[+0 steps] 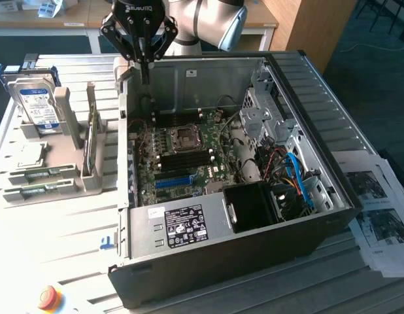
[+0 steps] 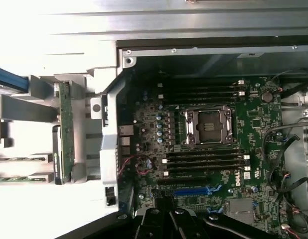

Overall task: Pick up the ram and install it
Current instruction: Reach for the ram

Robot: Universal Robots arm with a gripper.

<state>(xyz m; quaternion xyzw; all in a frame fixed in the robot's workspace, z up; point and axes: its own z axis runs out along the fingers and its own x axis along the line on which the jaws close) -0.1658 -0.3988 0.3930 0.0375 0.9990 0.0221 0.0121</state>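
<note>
We see the end effector (image 1: 145,73) hanging over the corner of the open computer case (image 1: 208,242) that lies nearest the grey holder (image 1: 71,167). Its fingers are pressed fully together and grip nothing. The ram (image 1: 89,140) stands on edge in a slot of that holder, outside the case on the exterior view's left. It sits below the end effector and apart from it, untouched. In the wrist view we find the same ram (image 2: 64,129) as a thin green strip at the lower left. In the holder we also see a hard drive (image 1: 37,104) standing upright, a square silver processor chip (image 1: 29,155) lying flat, and a second ram stick standing on edge along the near edge. Inside the case the motherboard (image 1: 150,150) faces up, with the processor socket (image 1: 185,136) at its middle. Rows of black memory slots (image 1: 189,157) run on either side of the socket, and a bright blue connector strip (image 1: 172,181) lies just beyond one row. The holder and the case rest on the pale slatted worktop (image 1: 58,235).
</note>
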